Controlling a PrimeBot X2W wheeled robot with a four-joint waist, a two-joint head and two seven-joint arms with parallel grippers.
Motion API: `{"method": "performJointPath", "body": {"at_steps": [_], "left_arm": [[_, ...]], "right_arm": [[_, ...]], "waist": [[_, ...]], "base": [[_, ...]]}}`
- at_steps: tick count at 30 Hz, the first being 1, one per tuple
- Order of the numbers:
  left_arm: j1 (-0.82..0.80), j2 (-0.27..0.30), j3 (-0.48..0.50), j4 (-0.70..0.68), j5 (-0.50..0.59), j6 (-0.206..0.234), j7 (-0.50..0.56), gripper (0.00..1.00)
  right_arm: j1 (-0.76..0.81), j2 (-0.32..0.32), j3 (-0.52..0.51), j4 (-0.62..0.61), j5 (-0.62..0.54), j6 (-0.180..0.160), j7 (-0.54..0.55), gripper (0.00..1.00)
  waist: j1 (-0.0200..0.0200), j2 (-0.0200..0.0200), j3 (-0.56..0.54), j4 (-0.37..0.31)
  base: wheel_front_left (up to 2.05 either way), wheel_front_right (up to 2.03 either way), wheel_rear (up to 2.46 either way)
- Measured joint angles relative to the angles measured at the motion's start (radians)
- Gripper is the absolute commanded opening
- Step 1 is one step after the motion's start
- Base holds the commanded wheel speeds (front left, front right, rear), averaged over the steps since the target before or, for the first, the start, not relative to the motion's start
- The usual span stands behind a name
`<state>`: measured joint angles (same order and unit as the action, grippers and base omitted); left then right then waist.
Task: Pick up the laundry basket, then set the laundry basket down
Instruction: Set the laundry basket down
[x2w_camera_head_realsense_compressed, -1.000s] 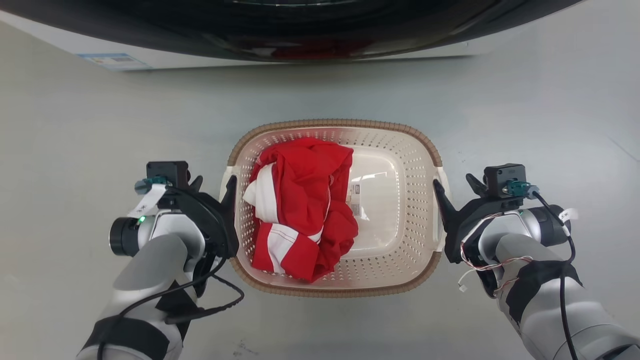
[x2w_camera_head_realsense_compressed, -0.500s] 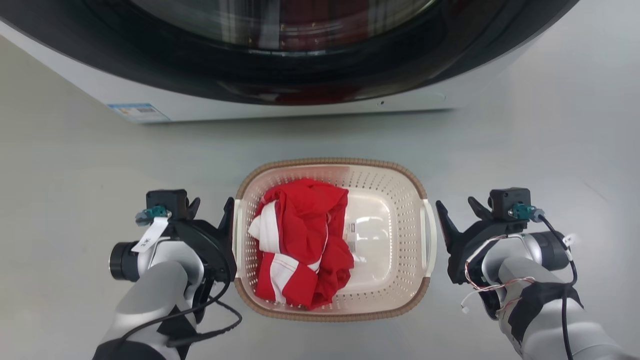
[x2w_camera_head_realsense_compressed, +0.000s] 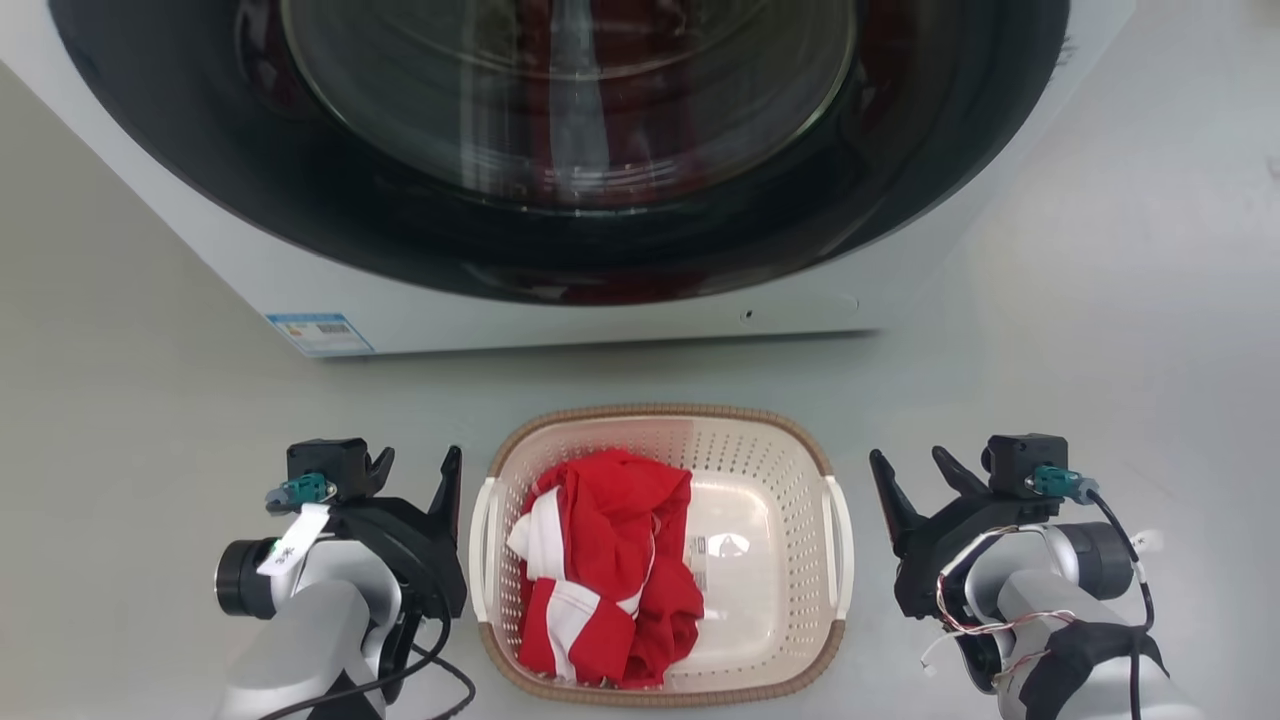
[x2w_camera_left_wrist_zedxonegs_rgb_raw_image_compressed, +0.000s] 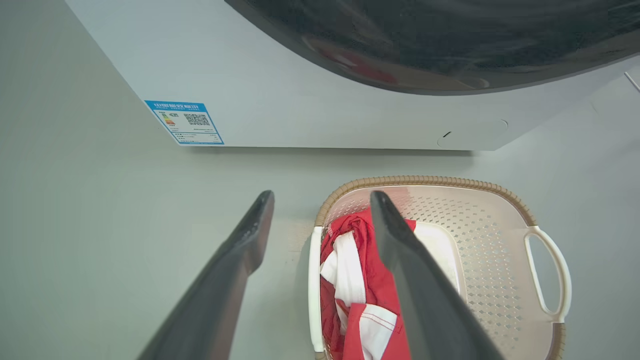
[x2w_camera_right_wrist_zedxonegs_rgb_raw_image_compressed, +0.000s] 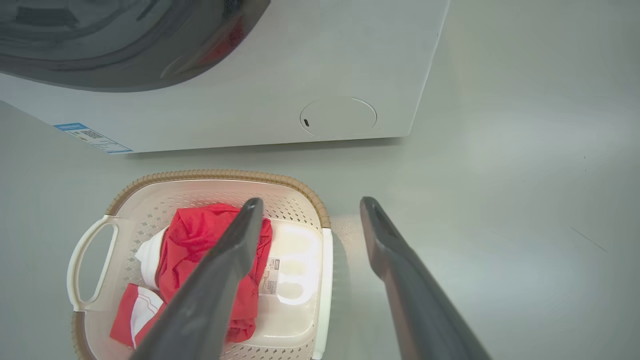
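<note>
Head view: laundry basket (x2w_camera_head_realsense_compressed: 660, 412) on floor (x2w_camera_head_realsense_compressed: 150, 420) before washing machine (x2w_camera_head_realsense_compressed: 560, 320); left pincer (x2w_camera_head_realsense_compressed: 418, 462) and right pincer (x2w_camera_head_realsense_compressed: 908, 462) spread, flanking it, apart | Left wrist view: left handle (x2w_camera_left_wrist_zedxonegs_rgb_raw_image_compressed: 314, 285) lined up in pincer gap | Right wrist view: right handle (x2w_camera_right_wrist_zedxonegs_rgb_raw_image_compressed: 326, 285) likewise; judged best: basket set down, keep both pincers open, draw them up and away.

Our forearms (x2w_camera_head_realsense_compressed: 300, 640) are pale grey, wrapped in black tape (x2w_camera_head_realsense_compressed: 1085, 650). Our left end effector (x2w_camera_head_realsense_compressed: 415, 468) and right end effector (x2w_camera_head_realsense_compressed: 908, 465) each carry 2 long dark fingers (x2w_camera_left_wrist_zedxonegs_rgb_raw_image_compressed: 240, 265), a black box (x2w_camera_head_realsense_compressed: 325, 462) and a teal connector (x2w_camera_head_realsense_compressed: 303, 490). A white tag (x2w_camera_head_realsense_compressed: 290, 545) hangs on the left, and red-and-white wires (x2w_camera_head_realsense_compressed: 965, 625) run along the right.
</note>
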<state>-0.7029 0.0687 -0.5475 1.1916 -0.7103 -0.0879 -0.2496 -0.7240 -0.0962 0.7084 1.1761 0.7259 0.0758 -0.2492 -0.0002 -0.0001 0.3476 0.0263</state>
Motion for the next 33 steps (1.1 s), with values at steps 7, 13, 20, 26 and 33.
{"method": "performJointPath", "body": {"at_steps": [7, 13, 20, 26, 33], "left_arm": [[0.074, 0.034, 0.035, -0.114, 0.027, 0.031, 0.000, 1.00], [0.136, 0.053, 0.061, -0.214, 0.040, 0.054, 0.000, 1.00], [0.227, 0.081, 0.085, -0.380, 0.094, 0.095, 0.000, 1.00], [0.349, 0.114, 0.105, -0.574, 0.146, 0.142, 0.000, 1.00], [0.469, 0.153, 0.129, -0.775, 0.185, 0.176, 0.000, 1.00]], "right_arm": [[0.048, -0.022, -0.028, -0.086, -0.004, -0.019, 0.000, 1.00], [0.092, -0.053, -0.055, -0.162, -0.023, -0.043, 0.000, 1.00], [0.171, -0.094, -0.089, -0.299, -0.062, -0.086, 0.000, 1.00], [0.266, -0.129, -0.125, -0.462, -0.115, -0.140, 0.000, 1.00], [0.356, -0.151, -0.159, -0.639, -0.171, -0.172, 0.000, 1.00]], "waist": [[0.0000, 0.0000, -0.084, -0.002], [0.0001, 0.0000, -0.144, -0.005], [0.0001, 0.0000, -0.220, -0.003], [0.0001, 0.0000, -0.284, 0.000], [0.0001, 0.0000, -0.327, -0.002]], "base": [[0.00, 0.00, 0.00], [0.00, 0.00, 0.00], [0.00, 0.00, 0.00], [0.00, 0.00, 0.00], [0.00, 0.00, 0.00]]}}
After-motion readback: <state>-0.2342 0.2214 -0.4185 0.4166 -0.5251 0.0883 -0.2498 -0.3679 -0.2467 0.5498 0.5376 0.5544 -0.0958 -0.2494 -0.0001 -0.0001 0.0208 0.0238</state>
